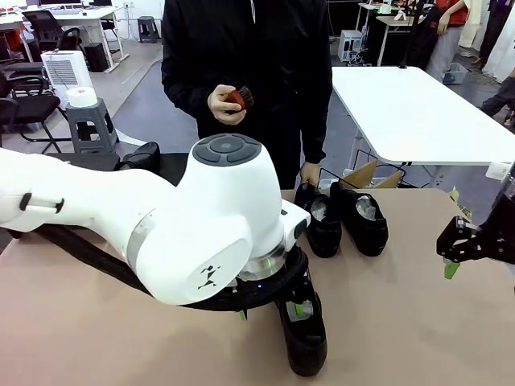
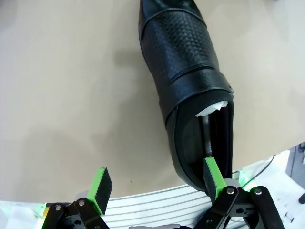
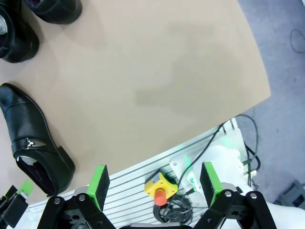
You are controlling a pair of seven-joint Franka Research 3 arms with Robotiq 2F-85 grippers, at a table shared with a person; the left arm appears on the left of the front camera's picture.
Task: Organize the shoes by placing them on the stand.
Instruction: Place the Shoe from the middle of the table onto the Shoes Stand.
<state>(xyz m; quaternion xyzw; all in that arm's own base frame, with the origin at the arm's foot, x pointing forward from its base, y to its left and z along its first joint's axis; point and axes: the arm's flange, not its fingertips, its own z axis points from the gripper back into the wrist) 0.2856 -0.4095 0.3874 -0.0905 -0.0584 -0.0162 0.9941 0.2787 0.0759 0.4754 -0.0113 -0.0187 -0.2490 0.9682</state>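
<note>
A glossy black shoe (image 1: 304, 334) lies near the table's front edge. My left gripper (image 2: 155, 179) is open at its heel end. One green fingertip (image 2: 213, 174) hovers above the shoe's opening, and the other (image 2: 100, 183) is off to the shoe's side. Two more shoes (image 1: 322, 225) (image 1: 360, 215) stand side by side at the far middle. Another glossy black shape (image 1: 141, 155) peeks over my left arm, which hides the stand. My right gripper (image 1: 451, 257) hangs open and empty at the table's right edge.
A person in black stands at the far side, holding a small reddish brush (image 1: 236, 99). A cardboard box (image 1: 366, 175) sits beyond the far edge. Below my right gripper (image 3: 155, 179) lies a yellow box with a red button (image 3: 159, 188). The tan tabletop (image 3: 157, 71) is bare to the right.
</note>
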